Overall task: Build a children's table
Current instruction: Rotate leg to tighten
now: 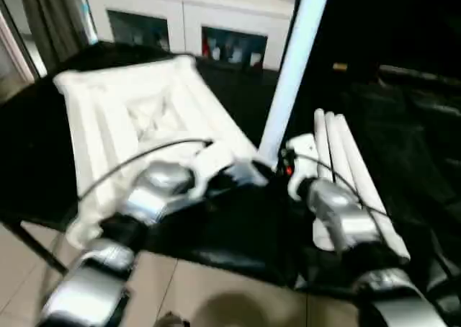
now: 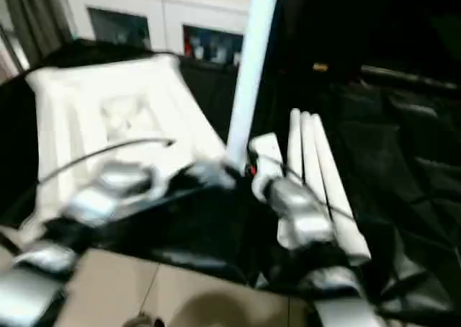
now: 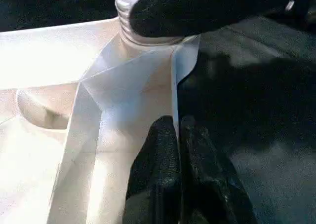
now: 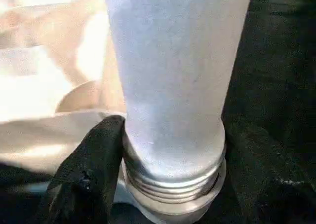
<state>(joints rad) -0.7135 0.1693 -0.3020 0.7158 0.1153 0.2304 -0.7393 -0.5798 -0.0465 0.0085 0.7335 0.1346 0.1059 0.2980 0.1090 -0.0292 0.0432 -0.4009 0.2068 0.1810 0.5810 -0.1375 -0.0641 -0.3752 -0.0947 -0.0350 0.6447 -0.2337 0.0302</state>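
Silver forearms reached in from the near edge of the black desk (image 1: pixel 238 233). At the tabletop's (image 1: pixel 137 118) near-right corner, the left pincer (image 3: pixel 178 135) was pinched shut on a thin rim wall. Just right of it, the right pincer (image 4: pixel 163 184) gripped the threaded foot of an upright leg (image 1: pixel 292 68) at the corner socket (image 4: pixel 173 211), its long axis vertical. Three spare legs (image 1: pixel 346 176) lay right, pointing away. Open desk lay beyond; the near edge was close.
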